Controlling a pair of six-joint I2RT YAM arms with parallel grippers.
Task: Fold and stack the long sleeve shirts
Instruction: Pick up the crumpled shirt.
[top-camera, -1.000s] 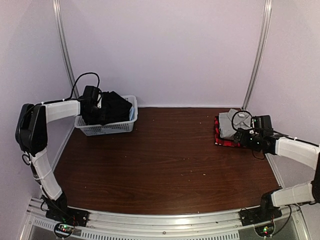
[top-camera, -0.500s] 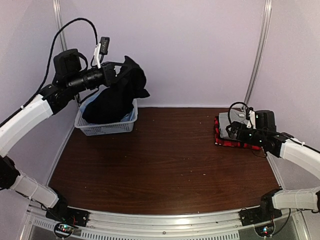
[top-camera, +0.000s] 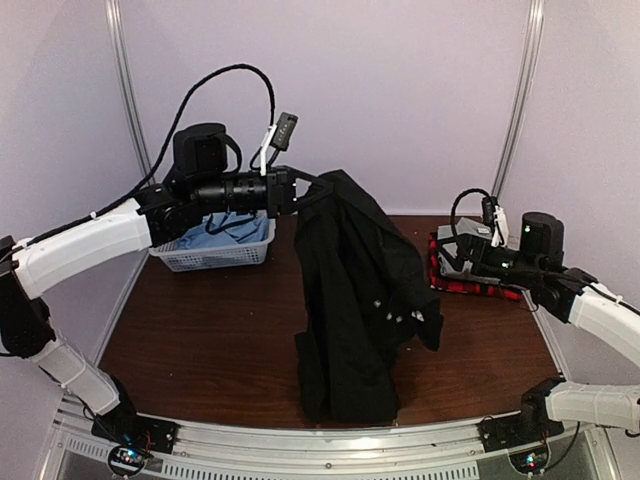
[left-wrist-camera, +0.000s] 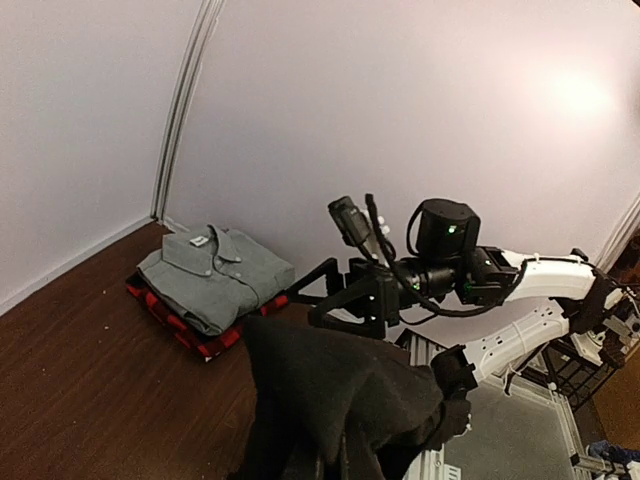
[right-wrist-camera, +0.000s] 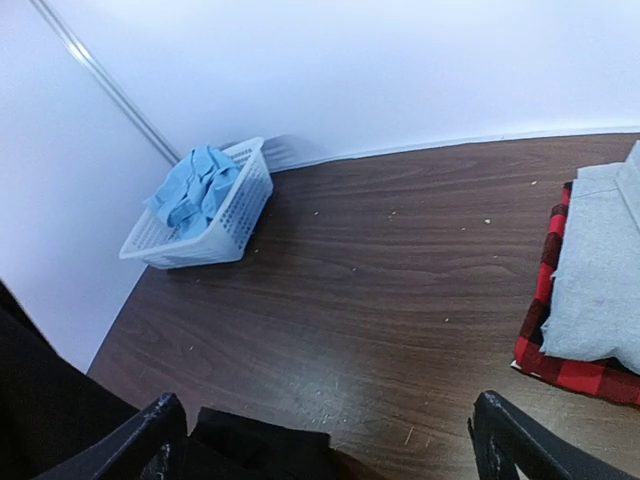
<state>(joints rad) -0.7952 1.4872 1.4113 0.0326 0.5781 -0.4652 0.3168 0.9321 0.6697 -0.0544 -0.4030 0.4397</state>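
black shirt (top-camera: 350, 300): hanging in the air mid-frame in the top view, draped full length, buttons showing on its right side. Top end is bunched at the left pincer (top-camera: 303, 190). Bottom hem sits low in the frame near the front rail; can't tell whether it touches the tabletop (top-camera: 200, 330).

left pincer: clamped tight on the top of the black shirt, arm stretched in from the left of the frame, well above the tabletop. In the left wrist view the cloth covers the fingers completely.

right pincer (right-wrist-camera: 326, 400): jaws spread as wide as they go, holding nothing. Right wrist view shows both fingers at the bottom corners with bare tabletop between them, plus a bit of black cloth at the lower left edge. It hovers near the folded stack at the right of the top view, not touching it.

stack: grey shirt (left-wrist-camera: 215, 270) folded, collar up, lying on top of the folded red-and-black plaid shirt (left-wrist-camera: 190, 335), whose edge pokes out underneath. On the tabletop at the right, near the back wall.

light blue shirt (right-wrist-camera: 195, 190): crumpled inside the white mesh basket (right-wrist-camera: 235, 225), back left corner of the tabletop, well apart from the stack.
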